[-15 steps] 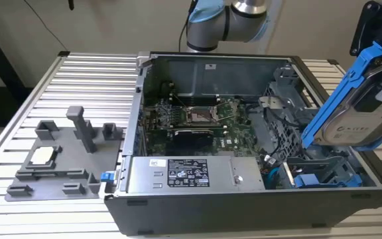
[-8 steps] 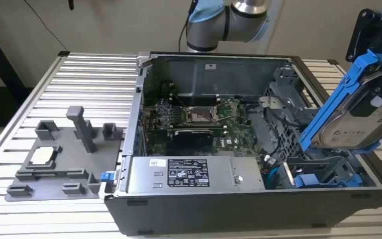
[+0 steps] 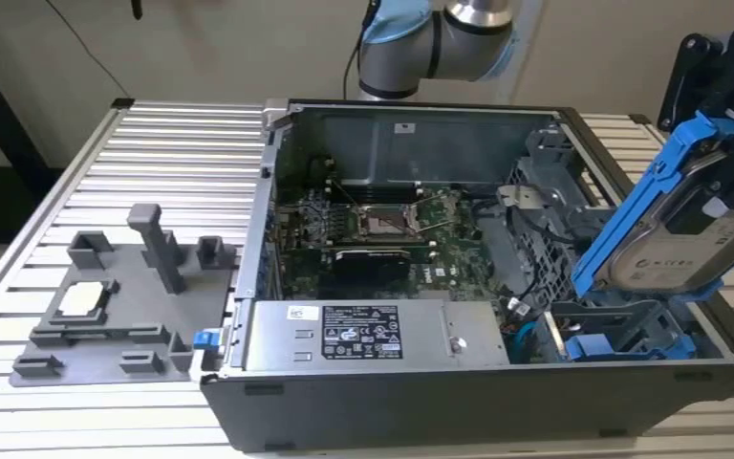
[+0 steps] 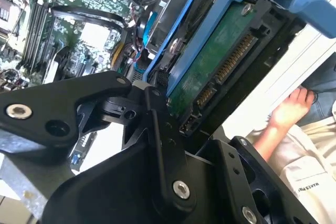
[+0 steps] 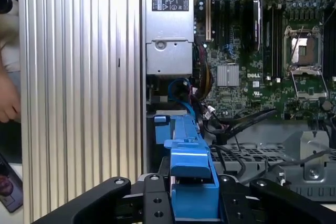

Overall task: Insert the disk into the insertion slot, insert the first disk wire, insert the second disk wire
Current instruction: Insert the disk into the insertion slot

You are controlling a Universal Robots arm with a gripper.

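The disk [image 3: 663, 247] hangs tilted in its blue carrier, clamped between the sides of my hand [image 5: 193, 195], its lower end near the drive bay [image 3: 615, 320] at the exterior view's right of the open computer case [image 3: 469, 402] on the ribbed surface [image 3: 176, 153].

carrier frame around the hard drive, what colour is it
Bright blue; the plastic carrier frame around the flat silver-grey hard drive shows best in the exterior view.

Claw [image 5: 189, 195] clamped tight on the disk [image 3: 673, 239], wrist upright
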